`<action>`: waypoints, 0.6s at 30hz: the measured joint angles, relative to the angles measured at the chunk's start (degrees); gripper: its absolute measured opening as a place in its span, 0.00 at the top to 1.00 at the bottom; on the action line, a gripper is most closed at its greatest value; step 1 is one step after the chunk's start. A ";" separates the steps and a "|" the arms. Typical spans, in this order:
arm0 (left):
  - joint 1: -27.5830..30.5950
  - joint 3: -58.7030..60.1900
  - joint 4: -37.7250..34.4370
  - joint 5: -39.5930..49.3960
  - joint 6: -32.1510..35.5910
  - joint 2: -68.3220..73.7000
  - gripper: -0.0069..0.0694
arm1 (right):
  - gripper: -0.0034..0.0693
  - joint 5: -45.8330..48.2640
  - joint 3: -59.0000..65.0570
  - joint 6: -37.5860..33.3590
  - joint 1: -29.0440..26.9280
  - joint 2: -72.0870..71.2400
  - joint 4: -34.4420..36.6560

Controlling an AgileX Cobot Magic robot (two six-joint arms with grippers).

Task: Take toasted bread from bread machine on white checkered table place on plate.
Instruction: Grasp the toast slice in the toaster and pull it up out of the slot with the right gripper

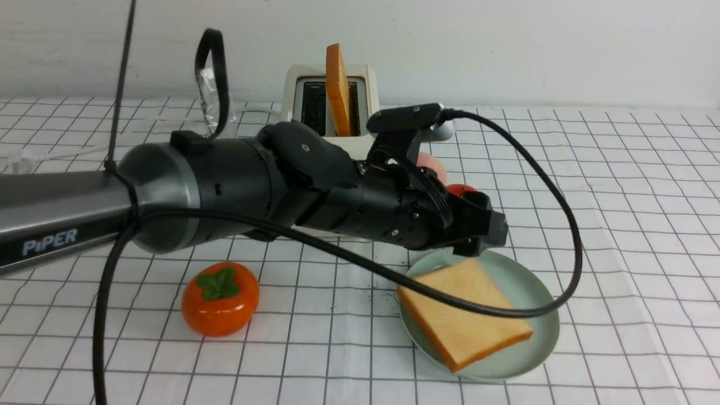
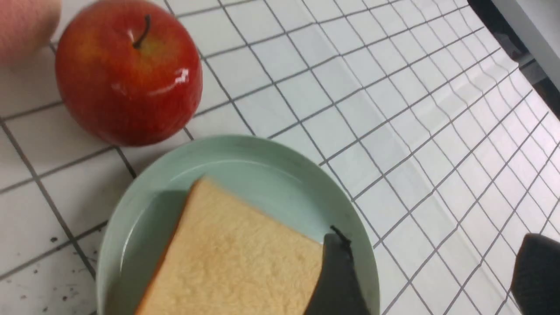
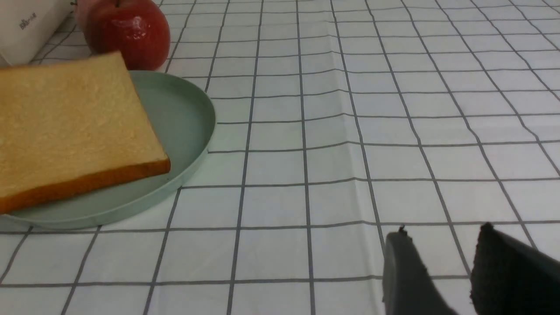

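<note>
On the mint-green plate [image 1: 517, 360], at the near right of the checkered counter [image 1: 619, 225], one slice of toasted bread [image 1: 464, 315] lies flat, pale face up, one corner reaching the rim nearest the front camera. Just above the plate's far edge hangs the left pincer [image 2: 433, 245], released: its jaws stand wide apart with nothing between them. From the left wrist, one dark finger [image 2: 337, 271] overlaps the slice's corner, though I cannot tell whether it touches; the other is over bare cloth beside the plate.

At the back of the counter the cream bread machine [image 1: 296, 84] holds a second slice [image 1: 337, 90], upright in its right-hand slot and standing well clear of the top. A red apple [image 2: 127, 74] sits just behind the plate, close to the rim but apart from it. An orange persimmon-like fruit [image 1: 220, 301] with a green leaf rests to the left of the plate, well apart. A black cable [image 1: 562, 214] loops from the left wrist down across the plate.

The right pincer [image 3: 442, 236] shows only from its own wrist, low over bare cloth beside the plate, jaws partly apart and empty
</note>
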 joint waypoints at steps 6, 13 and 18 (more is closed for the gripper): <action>0.00 0.00 2.73 0.56 0.00 -4.29 0.40 | 0.62 0.00 0.00 0.00 0.00 0.00 0.00; 0.00 0.00 7.86 5.88 -0.42 -16.18 0.91 | 0.62 0.00 0.00 0.00 0.00 0.00 0.00; 0.00 1.53 14.58 7.46 -6.22 -28.80 0.93 | 0.62 0.00 0.00 0.00 0.00 0.00 0.00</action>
